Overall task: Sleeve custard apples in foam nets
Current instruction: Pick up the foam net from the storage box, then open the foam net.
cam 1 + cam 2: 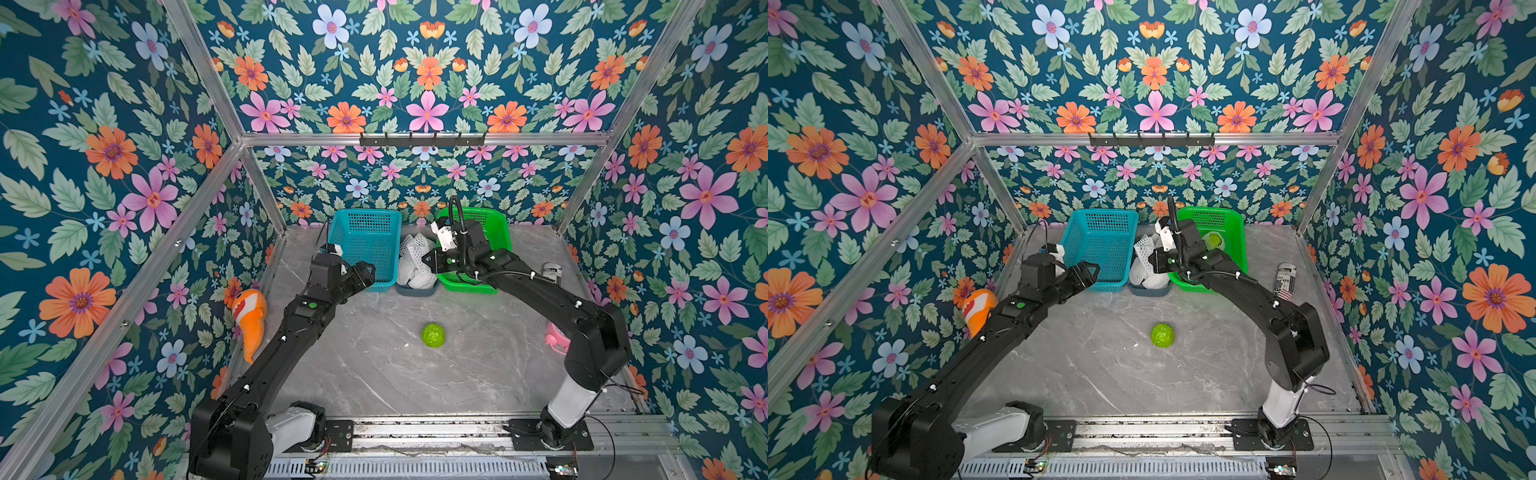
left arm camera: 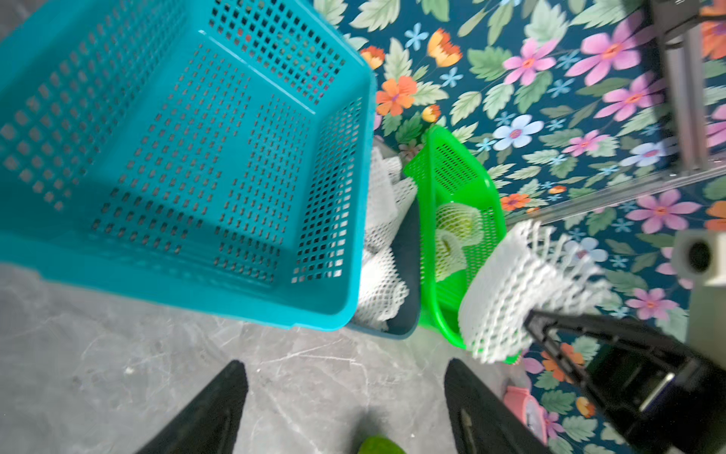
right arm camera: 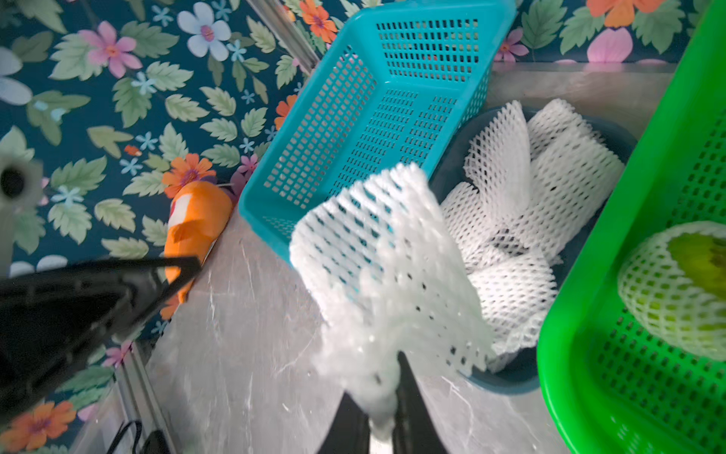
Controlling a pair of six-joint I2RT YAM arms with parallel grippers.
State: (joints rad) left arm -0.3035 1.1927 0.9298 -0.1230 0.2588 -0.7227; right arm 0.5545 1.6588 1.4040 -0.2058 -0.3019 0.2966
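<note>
Foam net pinched at one end by right hand, held up near the bin.
Left hand hung spread and empty, probably ready to stretch it; bare custard apple lay mid-frame on desk.

My left arm and right arm are black, each with a white segment by its base and a green dot near the wrist. A ribbed black cable, clipped in white, runs along the right one; the left pincer has black wedge fingers.
</note>
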